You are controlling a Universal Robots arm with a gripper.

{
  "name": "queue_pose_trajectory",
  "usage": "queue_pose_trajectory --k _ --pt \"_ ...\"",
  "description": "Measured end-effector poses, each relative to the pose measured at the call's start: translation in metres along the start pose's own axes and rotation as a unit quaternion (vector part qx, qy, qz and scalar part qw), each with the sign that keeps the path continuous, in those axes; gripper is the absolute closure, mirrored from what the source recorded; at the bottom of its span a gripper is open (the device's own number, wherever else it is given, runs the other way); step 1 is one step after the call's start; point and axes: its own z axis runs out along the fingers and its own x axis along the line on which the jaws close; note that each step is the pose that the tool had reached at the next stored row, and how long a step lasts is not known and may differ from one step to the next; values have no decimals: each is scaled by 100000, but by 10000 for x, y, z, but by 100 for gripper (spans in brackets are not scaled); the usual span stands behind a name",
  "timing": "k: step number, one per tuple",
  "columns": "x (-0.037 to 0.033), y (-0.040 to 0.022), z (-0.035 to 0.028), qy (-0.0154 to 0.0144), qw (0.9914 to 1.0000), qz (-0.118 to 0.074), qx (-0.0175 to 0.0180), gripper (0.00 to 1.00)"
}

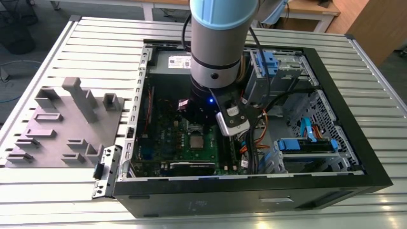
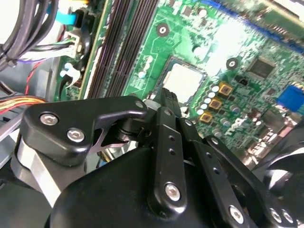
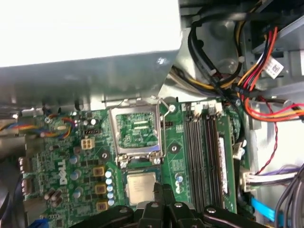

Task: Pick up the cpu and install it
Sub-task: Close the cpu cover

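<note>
The gripper (image 3: 159, 191) hangs just above the board (image 3: 71, 156). Its fingers (image 2: 165, 102) are set close together, with nothing between them. Their tip is over one edge of the cpu (image 3: 140, 186); I cannot tell whether it touches. The cpu lies flat in the socket (image 3: 125, 187), near the middle of the board and beside the memory slots (image 3: 204, 142). Just beyond it the frame (image 3: 135, 130) stands folded open.

I judge the cpu to be light, stiff and thin, with a smooth metal top that gives little grip. Its underside is probably fragile, so it is best held by two opposite side edges and kept level.

The first wrist view shows the open frame and part of the socket. The second wrist view shows the finger linkage from close. The exterior view shows the arm (image 1: 216, 43) reaching down into the case (image 1: 254, 195). It also shows grey blocks (image 1: 70, 119) on the table (image 1: 95, 38), at the exterior view's left.
</note>
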Motion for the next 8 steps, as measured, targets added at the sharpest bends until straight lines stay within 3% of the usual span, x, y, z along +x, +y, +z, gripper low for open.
queue_pose_trajectory --k 4,8 --pt "-25 11 2 15 99994 -1058 -56 89" --pt "-25 11 10 47 99899 -4491 -185 89"
